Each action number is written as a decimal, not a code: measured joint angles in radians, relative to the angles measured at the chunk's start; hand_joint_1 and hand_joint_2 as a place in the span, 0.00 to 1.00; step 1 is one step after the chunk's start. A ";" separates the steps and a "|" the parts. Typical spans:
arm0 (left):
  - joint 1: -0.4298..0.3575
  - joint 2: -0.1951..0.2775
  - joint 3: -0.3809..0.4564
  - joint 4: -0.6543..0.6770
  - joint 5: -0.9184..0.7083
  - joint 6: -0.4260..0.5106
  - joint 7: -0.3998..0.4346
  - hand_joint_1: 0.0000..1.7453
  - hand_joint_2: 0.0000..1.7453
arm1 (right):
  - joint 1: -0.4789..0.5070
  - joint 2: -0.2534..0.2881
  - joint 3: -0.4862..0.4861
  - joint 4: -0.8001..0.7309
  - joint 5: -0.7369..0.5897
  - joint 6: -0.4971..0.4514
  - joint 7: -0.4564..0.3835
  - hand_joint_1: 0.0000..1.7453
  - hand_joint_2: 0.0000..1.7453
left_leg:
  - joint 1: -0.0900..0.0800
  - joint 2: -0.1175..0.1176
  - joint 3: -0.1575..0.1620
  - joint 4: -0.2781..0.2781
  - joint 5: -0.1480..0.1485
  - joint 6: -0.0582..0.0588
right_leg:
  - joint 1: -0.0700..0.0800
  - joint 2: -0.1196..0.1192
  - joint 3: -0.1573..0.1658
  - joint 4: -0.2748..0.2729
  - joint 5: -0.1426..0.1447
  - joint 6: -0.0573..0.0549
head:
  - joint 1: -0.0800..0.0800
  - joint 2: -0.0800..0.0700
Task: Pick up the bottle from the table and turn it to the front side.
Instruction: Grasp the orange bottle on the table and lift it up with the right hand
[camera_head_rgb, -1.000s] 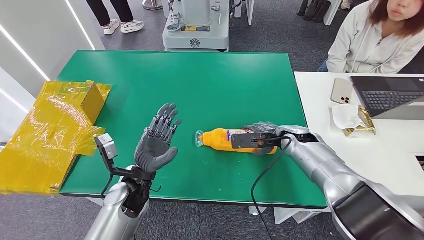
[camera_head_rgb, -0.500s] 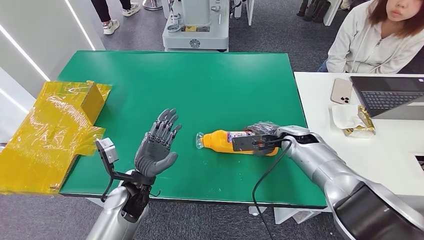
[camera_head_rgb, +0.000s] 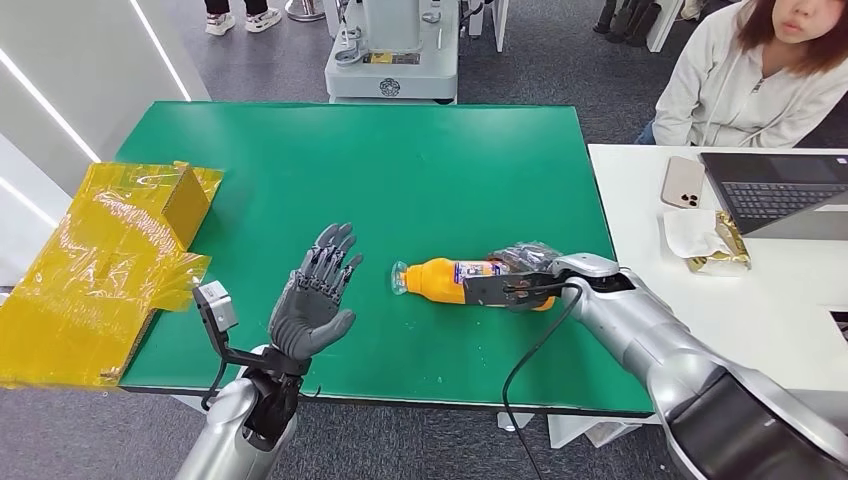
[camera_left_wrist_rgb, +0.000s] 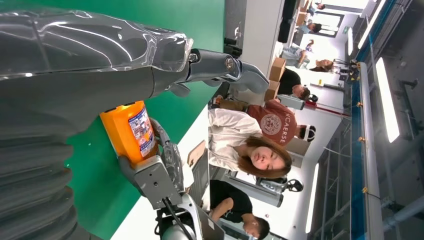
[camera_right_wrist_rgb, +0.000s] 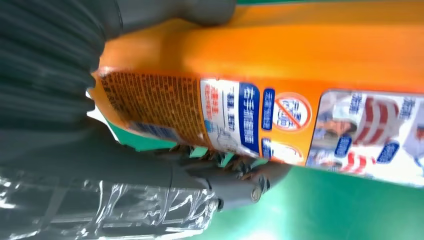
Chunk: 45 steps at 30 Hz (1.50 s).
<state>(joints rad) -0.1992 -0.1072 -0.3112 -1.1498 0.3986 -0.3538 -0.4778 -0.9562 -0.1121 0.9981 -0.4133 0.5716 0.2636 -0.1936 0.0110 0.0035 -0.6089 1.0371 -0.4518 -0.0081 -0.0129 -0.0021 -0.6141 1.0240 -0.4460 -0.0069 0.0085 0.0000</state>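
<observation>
An orange bottle (camera_head_rgb: 448, 280) with a printed label lies on its side on the green table (camera_head_rgb: 420, 170), its clear cap end pointing toward my left hand. My right hand (camera_head_rgb: 525, 262) grips the bottle's base end. In the right wrist view the fingers (camera_right_wrist_rgb: 220, 180) wrap under the bottle (camera_right_wrist_rgb: 280, 55) and its label (camera_right_wrist_rgb: 240, 117) faces the camera. My left hand (camera_head_rgb: 315, 290) is raised with fingers spread, palm toward the bottle, a short gap from the cap. The left wrist view shows the bottle (camera_left_wrist_rgb: 130, 132) beyond my left hand (camera_left_wrist_rgb: 75, 85).
Crumpled yellow boxes (camera_head_rgb: 100, 260) overhang the table's left edge. A white desk (camera_head_rgb: 770, 310) on the right carries a phone (camera_head_rgb: 684, 182), a laptop (camera_head_rgb: 780, 192) and a wrapper. A person (camera_head_rgb: 755, 70) sits behind that desk. A machine base (camera_head_rgb: 392, 55) stands past the table's far edge.
My left hand has drifted slightly down and toward me. The bottle and my right hand have barely shifted.
</observation>
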 joint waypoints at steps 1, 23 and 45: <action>0.003 0.000 0.001 -0.001 -0.008 0.003 -0.005 0.00 1.00 | 0.009 -0.001 -0.006 -0.002 -0.026 -0.021 -0.019 1.00 1.00 | 0.000 0.000 0.000 0.000 0.000 0.000 | 0.000 0.000 0.000 0.000 0.000 0.000 | 0.000 0.000; -0.005 0.005 0.006 -0.023 -0.037 0.039 -0.046 0.00 1.00 | 0.724 -0.089 -0.568 -0.759 -0.375 -0.168 -0.234 1.00 1.00 | 0.000 -0.003 -0.002 -0.001 -0.001 0.000 | 0.000 -0.003 -0.001 -0.001 -0.002 0.000 | 0.000 0.000; -0.072 0.011 -0.007 0.033 -0.092 0.032 -0.062 0.00 1.00 | 0.902 -0.074 -0.736 -0.956 -0.376 -0.250 -0.283 1.00 1.00 | 0.000 -0.002 -0.002 -0.001 -0.001 0.000 | 0.000 -0.003 -0.001 -0.001 -0.002 0.000 | 0.000 0.000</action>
<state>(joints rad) -0.2714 -0.0961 -0.3178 -1.1164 0.3065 -0.3217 -0.5394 -0.0537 -0.1865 0.2619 -1.3698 0.1956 0.0134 -0.4764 0.0110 0.0012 -0.6112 1.0364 -0.4525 -0.0082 -0.0129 -0.0052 -0.6151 1.0234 -0.4477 -0.0068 0.0085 0.0000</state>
